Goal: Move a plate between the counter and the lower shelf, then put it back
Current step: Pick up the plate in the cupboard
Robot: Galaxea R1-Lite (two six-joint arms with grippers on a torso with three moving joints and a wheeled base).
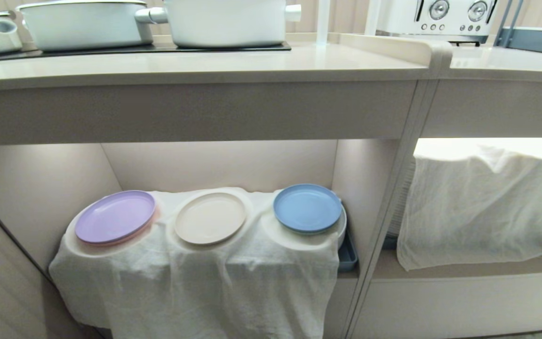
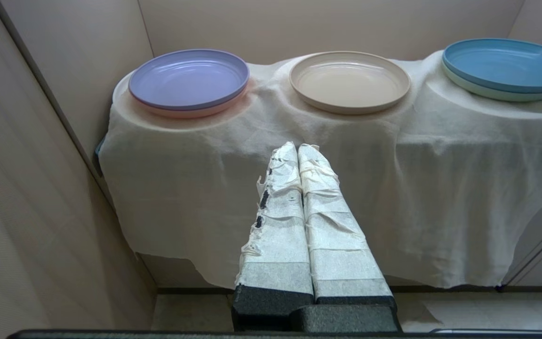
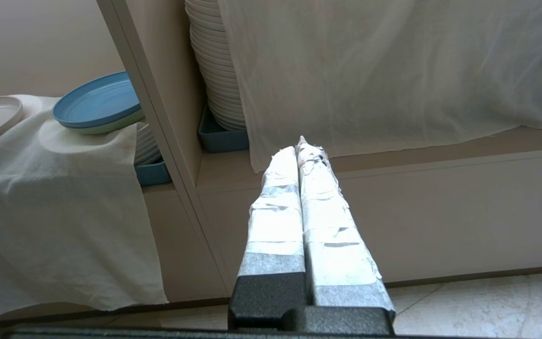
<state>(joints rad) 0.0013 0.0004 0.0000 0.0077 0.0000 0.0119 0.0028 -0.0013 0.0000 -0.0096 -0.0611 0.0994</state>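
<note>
The cream-beige plate [image 1: 210, 218] rests on the middle hump of the white cloth in the lower shelf [image 1: 219, 165], also seen in the left wrist view as the plate [image 2: 350, 81]. Above runs the counter [image 1: 195, 63] with its black cooktop. My left gripper [image 2: 298, 147] is shut and empty, low in front of the hanging cloth, a short way before the plate. My right gripper [image 3: 300, 147] is shut and empty too, pointing at the base of the right-hand cubby. Neither arm shows in the head view.
A lilac plate [image 1: 115, 216] and a blue plate [image 1: 307, 208] flank the cream one. White pots [image 1: 83, 23] stand on the cooktop, a toaster [image 1: 440, 16] at the back right. The right cubby holds a draped cloth [image 1: 482, 207] and stacked white plates [image 3: 214, 70].
</note>
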